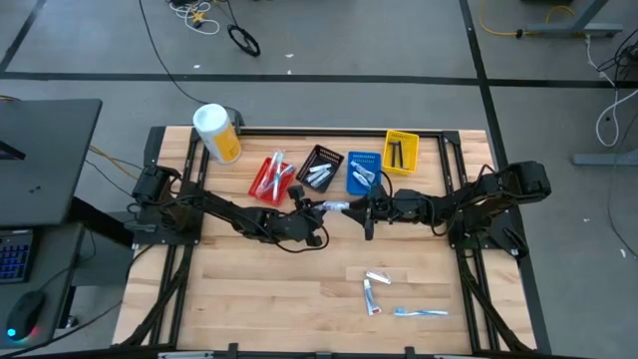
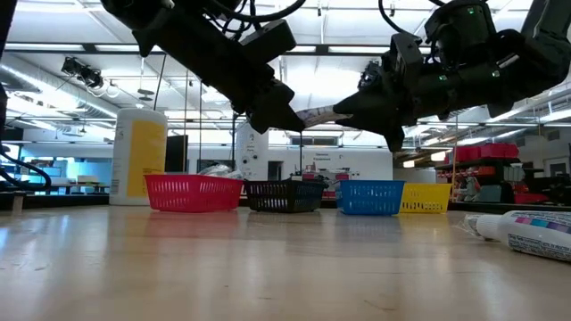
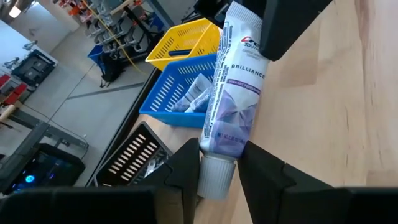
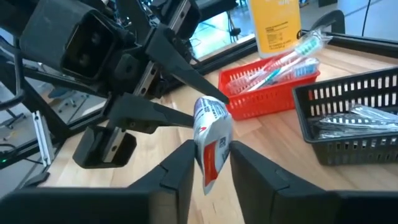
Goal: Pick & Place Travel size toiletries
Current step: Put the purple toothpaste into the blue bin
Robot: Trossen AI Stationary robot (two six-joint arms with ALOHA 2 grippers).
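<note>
Right wrist view: red bin [image 4: 273, 93] holds toothbrushes [image 4: 292, 59] (bagged).

Glossy plastic toothpaste tube [image 3: 231, 99], matt pale wooden table [image 1: 269, 289], perforated plastic bins [image 1: 364, 172].

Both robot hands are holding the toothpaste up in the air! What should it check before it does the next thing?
1. Left gripper grips the cap end of the toothpaste tube: ok.
2. Right gripper has the tube's flat end between its jaws: ok; whether they are fully clamped: cannot tell.
3. Tube is lifted clear of the table: ok, seen in the low view.
4. Blue bin is close by and already holds tubes: ok.
5. Red bin holds toothbrushes, so it is wrong for this tube: ok to skip.
6. More toiletries wait near the table's front: ok.
</note>
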